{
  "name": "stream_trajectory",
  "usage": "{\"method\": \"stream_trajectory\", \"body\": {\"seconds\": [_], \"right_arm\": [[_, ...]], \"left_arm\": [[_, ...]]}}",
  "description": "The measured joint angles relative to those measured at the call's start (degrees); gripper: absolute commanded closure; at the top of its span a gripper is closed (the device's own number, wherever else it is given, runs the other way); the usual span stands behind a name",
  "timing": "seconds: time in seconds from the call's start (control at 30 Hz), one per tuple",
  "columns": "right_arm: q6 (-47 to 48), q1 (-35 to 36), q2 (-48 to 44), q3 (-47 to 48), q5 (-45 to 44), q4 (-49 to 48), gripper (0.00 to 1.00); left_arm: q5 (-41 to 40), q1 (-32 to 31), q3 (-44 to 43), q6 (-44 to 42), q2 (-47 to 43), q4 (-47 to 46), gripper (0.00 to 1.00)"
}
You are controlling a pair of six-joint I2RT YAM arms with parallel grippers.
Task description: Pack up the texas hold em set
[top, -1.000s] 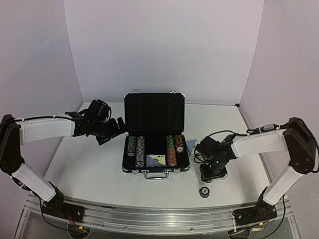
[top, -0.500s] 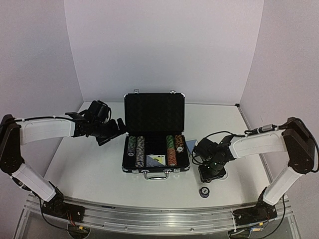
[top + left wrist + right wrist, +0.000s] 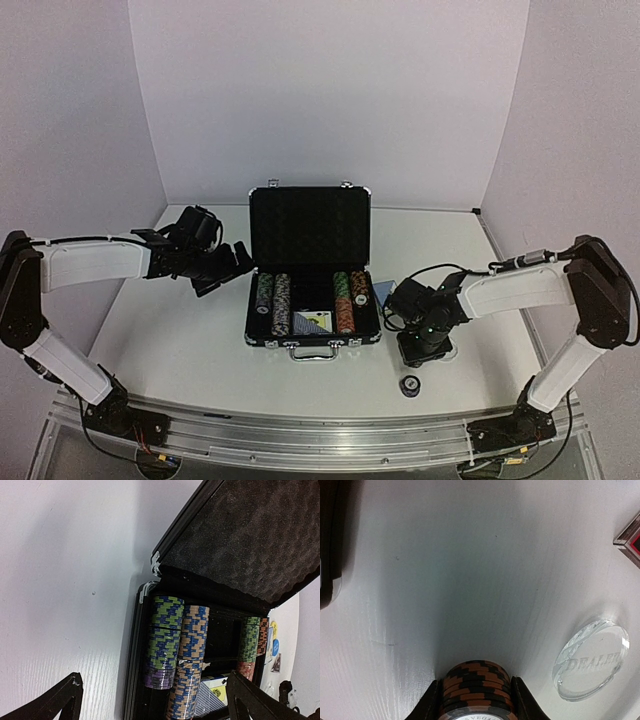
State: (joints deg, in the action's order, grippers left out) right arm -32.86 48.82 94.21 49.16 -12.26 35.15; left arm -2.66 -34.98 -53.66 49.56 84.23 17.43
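The black briefcase (image 3: 311, 220) stands open in the middle of the table, with rows of striped poker chips (image 3: 280, 303) and a blue-backed card deck (image 3: 315, 321) inside. My left gripper (image 3: 226, 264) is open and empty, just left of the case; its wrist view shows the chip rows (image 3: 164, 640) and the lid foam (image 3: 250, 540). My right gripper (image 3: 424, 347) is down on the table right of the case, shut on a stack of orange-and-black chips (image 3: 475, 690). A clear round dealer disc (image 3: 591, 659) lies beside it. A corner of the dark triangular button (image 3: 630, 540) shows.
A small chip stack (image 3: 409, 385) sits on the table in front of my right gripper. Another blue-backed deck (image 3: 383, 292) lies right of the case. Yellow (image 3: 273, 629) and blue (image 3: 275, 647) discs lie beyond the case. White walls enclose the table.
My right gripper has stayed in place on the table with the chip stack between its fingers. The left arm has barely moved.
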Motion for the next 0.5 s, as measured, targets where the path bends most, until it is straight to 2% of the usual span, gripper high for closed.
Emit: {"method": "stream_trajectory", "body": {"seconds": [0.23, 0.5], "right_arm": [[1.4, 0.0, -0.8, 0.1, 0.0, 1.7, 0.94], [3.4, 0.0, -3.5, 3.1, 0.3, 4.3, 0.96]], "left_arm": [[1.6, 0.0, 0.0, 0.0, -0.1, -1.1, 0.0], [6.1, 0.0, 0.0, -0.1, -0.2, -3.0, 0.0]]}}
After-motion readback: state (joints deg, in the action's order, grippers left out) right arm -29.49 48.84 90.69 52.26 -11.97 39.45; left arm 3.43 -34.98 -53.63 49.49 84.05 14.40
